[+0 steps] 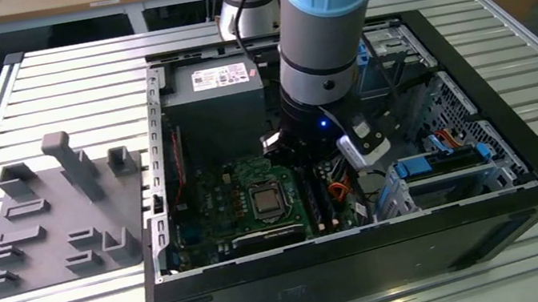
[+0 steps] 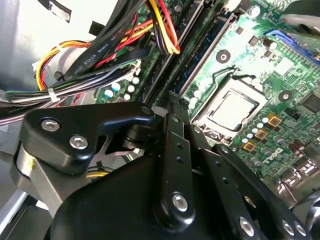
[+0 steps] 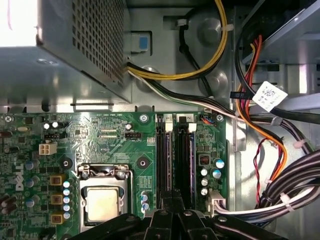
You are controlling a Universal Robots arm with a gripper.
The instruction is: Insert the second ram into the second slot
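1. A slatted metal table (image 1: 42, 81) bears an open computer case (image 1: 503, 122).
2. The power supply (image 1: 209, 79) has a white label, its print illegible.
3. The gripper (image 2: 172, 100), fingers pressed together, touches the second ram (image 2: 202, 55), which stands in a motherboard slot beside bundled cables (image 2: 100, 45).

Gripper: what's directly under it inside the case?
The gripper hangs over the black memory slots beside the CPU socket on the green motherboard. Its black linkage covers the near ends of the slots, so whether the second ram is seated there cannot be seen.
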